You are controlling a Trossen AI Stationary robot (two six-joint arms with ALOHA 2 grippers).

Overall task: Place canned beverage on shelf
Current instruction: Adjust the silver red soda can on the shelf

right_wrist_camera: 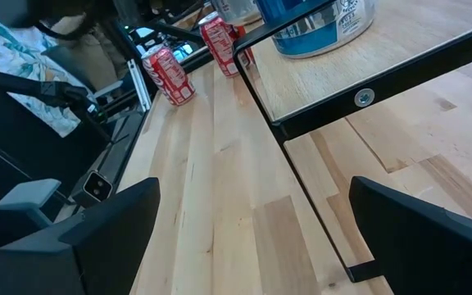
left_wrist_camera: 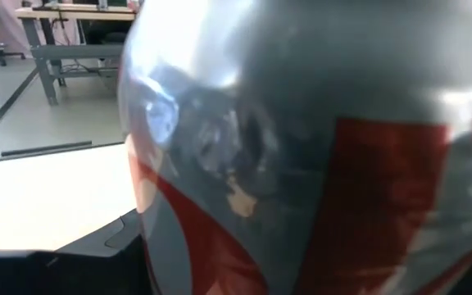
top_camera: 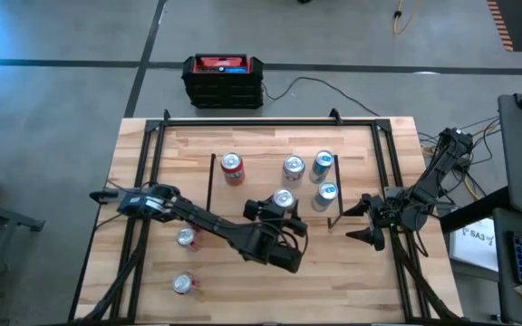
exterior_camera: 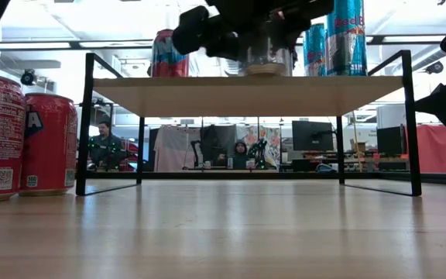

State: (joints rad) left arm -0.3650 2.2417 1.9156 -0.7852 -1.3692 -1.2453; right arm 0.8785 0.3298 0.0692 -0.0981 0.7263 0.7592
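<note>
Left tool [top_camera: 282, 210]: holds a silver can [top_camera: 283, 199] in the air at the shelf's front edge.
Right tool [top_camera: 367, 220]: wide apart, holding nothing, beside the shelf's end.

Four cans [top_camera: 232, 168] are counted on the one shelf [top_camera: 252, 195], a fifth in the left gripper, and two red cans [top_camera: 186, 238] on the table [top_camera: 134, 272].

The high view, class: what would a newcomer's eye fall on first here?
First, the left gripper closed around a silver can in the air, near the shelf's front edge. Next, four more cans on the shelf: a red can toward its left, two silver-and-blue cans and a silver one toward its right. Two red cans stand on the table at front left, while the right gripper waits open beside the shelf.
</note>
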